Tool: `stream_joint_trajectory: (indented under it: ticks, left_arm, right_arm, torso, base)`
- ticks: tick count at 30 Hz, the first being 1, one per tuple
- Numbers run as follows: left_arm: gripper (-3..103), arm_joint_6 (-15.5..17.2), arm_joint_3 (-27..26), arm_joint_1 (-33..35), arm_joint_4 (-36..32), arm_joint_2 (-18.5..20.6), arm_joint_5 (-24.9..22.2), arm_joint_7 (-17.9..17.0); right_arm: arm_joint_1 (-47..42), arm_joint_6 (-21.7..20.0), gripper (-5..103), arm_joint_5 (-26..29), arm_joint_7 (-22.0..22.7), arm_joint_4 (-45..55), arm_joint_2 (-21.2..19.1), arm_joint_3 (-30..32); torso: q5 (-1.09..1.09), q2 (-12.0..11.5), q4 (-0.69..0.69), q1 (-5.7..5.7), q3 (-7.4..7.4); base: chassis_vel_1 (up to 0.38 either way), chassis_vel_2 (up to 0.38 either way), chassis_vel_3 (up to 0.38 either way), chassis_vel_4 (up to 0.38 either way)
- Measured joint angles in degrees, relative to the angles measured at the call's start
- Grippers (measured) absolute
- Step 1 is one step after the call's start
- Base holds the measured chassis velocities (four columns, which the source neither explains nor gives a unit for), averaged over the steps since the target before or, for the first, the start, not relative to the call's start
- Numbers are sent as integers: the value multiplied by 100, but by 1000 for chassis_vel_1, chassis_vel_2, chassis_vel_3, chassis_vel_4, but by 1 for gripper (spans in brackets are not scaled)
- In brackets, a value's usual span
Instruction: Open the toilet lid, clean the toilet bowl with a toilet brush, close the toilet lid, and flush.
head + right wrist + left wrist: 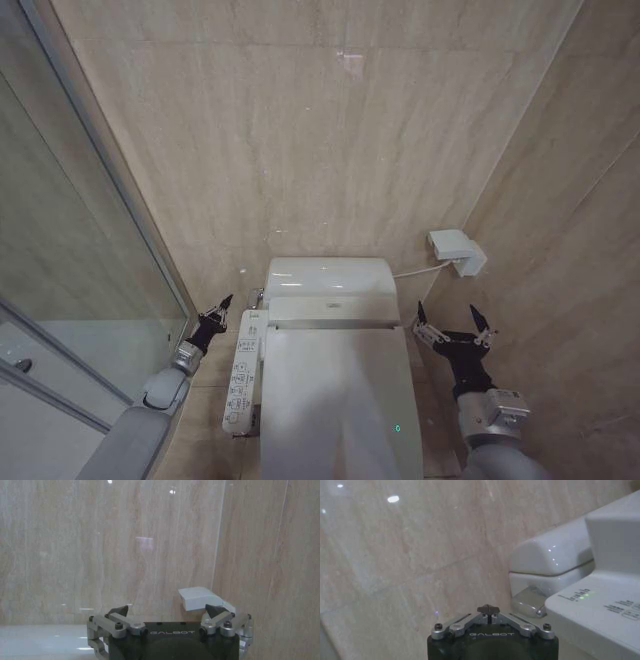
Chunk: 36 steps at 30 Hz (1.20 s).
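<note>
The left gripper [226, 302], fingers pressed together and empty, hangs beside the long white button panel [241, 372]; it might press a button by accident. The glossy white oval toilet lid [335, 400] lies closed on the bowl. The right gripper [452, 318], spread wide at the lid's right edge, may slip on the smooth plastic.

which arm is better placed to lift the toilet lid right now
Probably right: the right gripper hangs open beside the closed toilet lid. The left gripper is shut, beyond the button panel.
</note>
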Motion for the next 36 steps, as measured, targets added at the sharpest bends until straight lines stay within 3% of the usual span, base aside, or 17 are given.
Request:
stream_joint_trajectory:
  ticks: [22, 36]
  left_arm:
    - [0, 13, 416, -94, -226, 116, -12, 8]
    - [0, -95, 545, -229, 219, 17, 44, 139]
  right_arm:
    - [0, 0, 100, 0, 0, 0, 0, 0]
    - [0, 0, 100, 0, 0, 0, 0, 0]
  torso:
    - [0, 0, 1, 0, 0]
    - [0, 0, 0, 0, 0]
  base:
    - [0, 0, 0, 0]
    - [0, 0, 0, 0]
